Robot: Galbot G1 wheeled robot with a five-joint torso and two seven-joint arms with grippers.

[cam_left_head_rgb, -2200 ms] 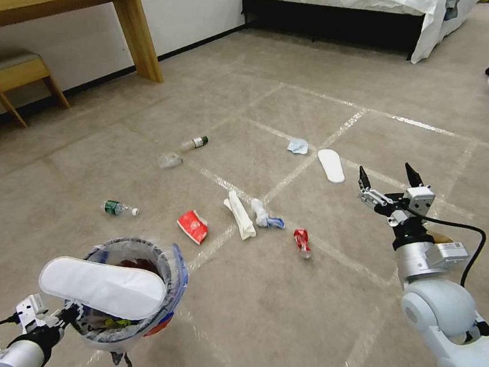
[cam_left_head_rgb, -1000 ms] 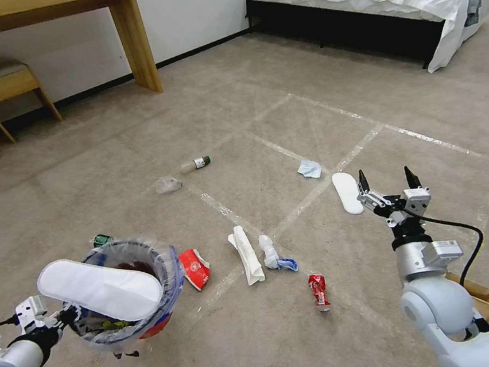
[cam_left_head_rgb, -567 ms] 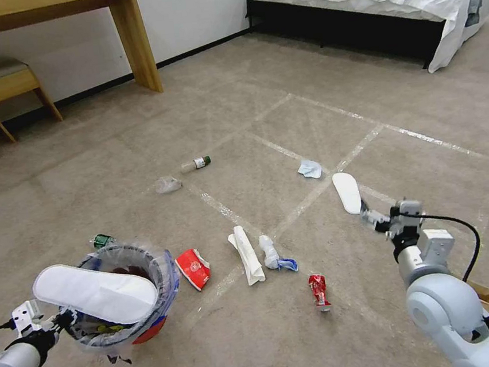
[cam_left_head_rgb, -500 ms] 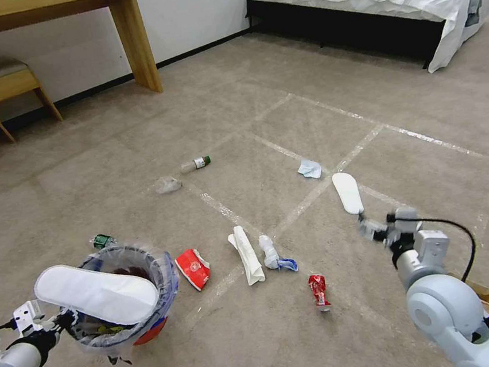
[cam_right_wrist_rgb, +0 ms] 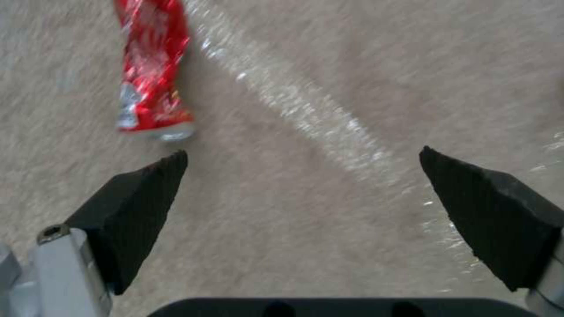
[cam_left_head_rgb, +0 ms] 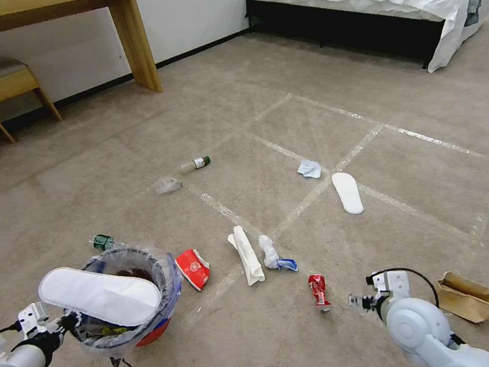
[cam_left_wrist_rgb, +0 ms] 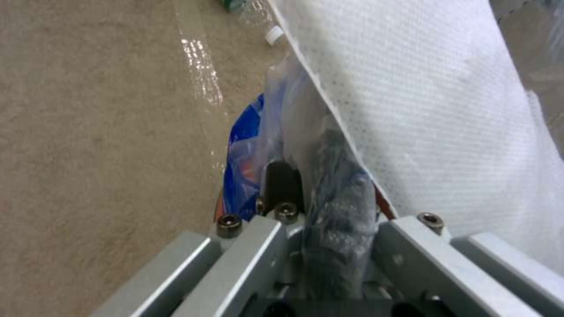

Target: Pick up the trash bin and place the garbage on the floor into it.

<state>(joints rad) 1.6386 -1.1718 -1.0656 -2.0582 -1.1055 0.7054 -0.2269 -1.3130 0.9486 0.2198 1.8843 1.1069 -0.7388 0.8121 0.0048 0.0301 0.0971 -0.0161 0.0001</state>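
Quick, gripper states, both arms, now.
Left gripper: shut on the trash bin rim, holding it up.
Right gripper: open, empty, low over the carpet beside the crushed red can.

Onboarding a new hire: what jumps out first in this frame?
The red bin, held off the carpet at lower left by the left hand clamped on its rim, a white insole lying across its top. Litter dots the floor ahead. The right hand hangs open just short of a crushed red can.
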